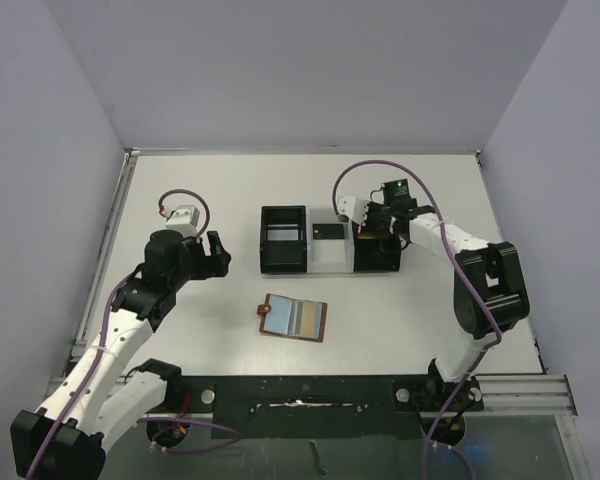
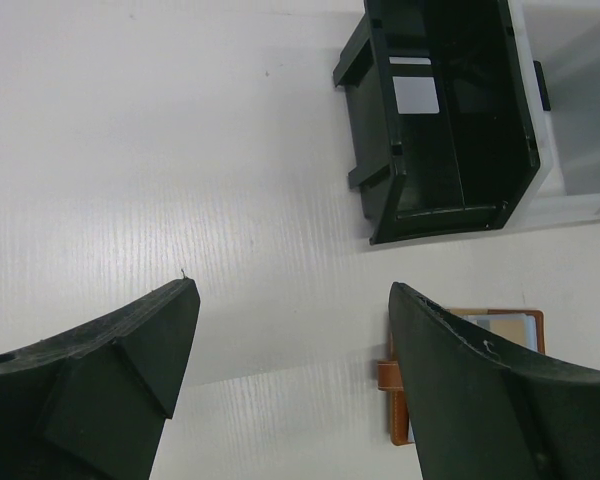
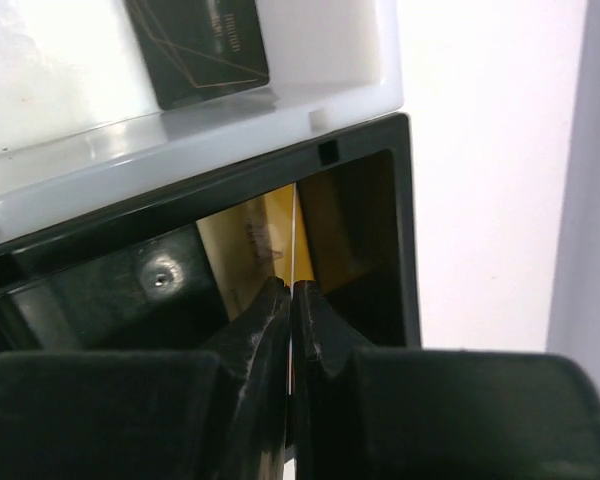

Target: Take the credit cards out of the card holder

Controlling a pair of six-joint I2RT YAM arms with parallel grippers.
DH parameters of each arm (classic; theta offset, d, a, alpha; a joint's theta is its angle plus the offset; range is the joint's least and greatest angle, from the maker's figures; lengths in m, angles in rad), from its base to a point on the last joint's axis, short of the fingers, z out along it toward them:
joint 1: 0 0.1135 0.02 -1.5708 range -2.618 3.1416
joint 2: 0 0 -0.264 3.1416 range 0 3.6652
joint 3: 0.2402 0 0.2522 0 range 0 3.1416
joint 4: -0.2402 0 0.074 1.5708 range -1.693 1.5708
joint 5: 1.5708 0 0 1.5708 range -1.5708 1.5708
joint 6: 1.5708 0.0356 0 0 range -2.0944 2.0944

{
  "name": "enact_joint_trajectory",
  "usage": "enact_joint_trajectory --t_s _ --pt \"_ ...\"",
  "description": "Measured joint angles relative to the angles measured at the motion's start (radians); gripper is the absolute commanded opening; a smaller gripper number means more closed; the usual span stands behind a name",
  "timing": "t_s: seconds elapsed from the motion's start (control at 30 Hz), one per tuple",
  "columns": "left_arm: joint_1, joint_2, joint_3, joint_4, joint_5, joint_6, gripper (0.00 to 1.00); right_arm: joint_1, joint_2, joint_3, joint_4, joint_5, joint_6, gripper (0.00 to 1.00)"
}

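Observation:
The card holder (image 1: 293,318) lies open and flat on the table in front of the tray, with blue-grey and tan inner pockets showing. In the left wrist view the card holder (image 2: 510,325) is partly hidden behind my right-hand finger, its snap tab (image 2: 387,375) poking out. My left gripper (image 1: 217,255) (image 2: 290,288) hangs open over bare table to the left of it, holding nothing. My right gripper (image 1: 378,228) (image 3: 292,288) is shut on a thin credit card (image 3: 294,225), seen edge-on over the tray's right black compartment (image 3: 370,200). A gold-tan surface (image 3: 242,240) shows inside that compartment.
The three-compartment tray (image 1: 330,268) stands mid-table: black bin on the left (image 2: 440,110), white middle section (image 3: 70,80) holding a small black card (image 3: 200,45), black bin on the right. Walls close in the table on the left, back and right.

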Motion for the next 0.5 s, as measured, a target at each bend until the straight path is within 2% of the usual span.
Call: enact_joint_trajectory --t_s 0.17,0.27,0.37,0.43,0.5 --pt "0.000 -0.003 0.000 0.000 0.000 0.004 0.76 0.005 0.011 0.000 0.051 0.017 -0.031 0.01" --pt "0.000 -0.003 0.000 0.000 -0.001 0.008 0.76 0.005 0.047 -0.005 0.073 0.022 -0.043 0.07" --pt "0.000 -0.006 0.000 0.000 -0.001 0.008 0.76 0.005 0.066 -0.030 0.085 0.029 -0.053 0.08" --pt "0.000 -0.006 0.000 0.000 -0.002 0.008 0.76 0.005 0.066 -0.042 0.094 0.032 -0.059 0.14" --pt "0.000 -0.006 0.000 0.000 -0.002 0.009 0.76 0.005 0.066 -0.043 0.104 0.035 -0.060 0.16"
